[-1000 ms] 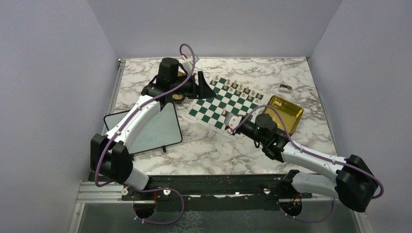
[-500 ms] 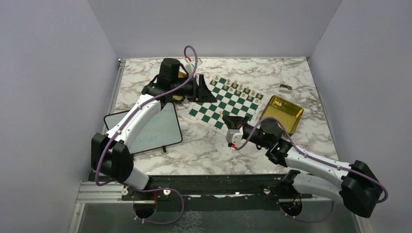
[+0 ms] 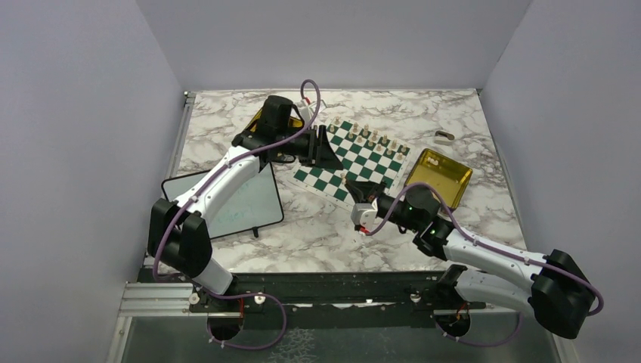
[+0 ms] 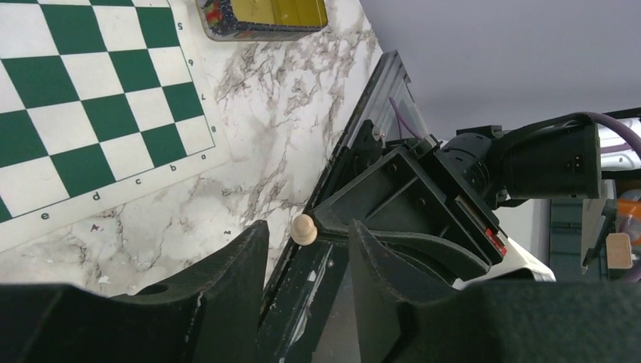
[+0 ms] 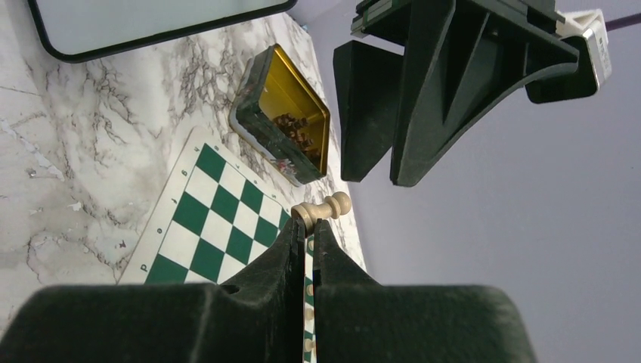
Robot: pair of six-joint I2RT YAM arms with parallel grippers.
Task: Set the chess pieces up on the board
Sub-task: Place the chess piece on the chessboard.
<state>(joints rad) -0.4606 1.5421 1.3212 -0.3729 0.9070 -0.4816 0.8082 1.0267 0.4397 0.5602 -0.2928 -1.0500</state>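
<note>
Pinching pale pawn (image 5: 323, 209) by base, right gripper (image 5: 305, 236) jaws closed on it. We judge it light, rigid, slippery. Left gripper (image 4: 308, 240) jaws apart, empty; free head offers hold.

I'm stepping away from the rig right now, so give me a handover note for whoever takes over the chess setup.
Right gripper: shut on a pale pawn, by the near corner of the board.
Left gripper: open, holding nothing, over the board's left edge.
Done: pale pieces stand along the far edge.
Left: place the held pawn; the dark pieces sit in a gold tin; the near rows show no pieces.
</note>
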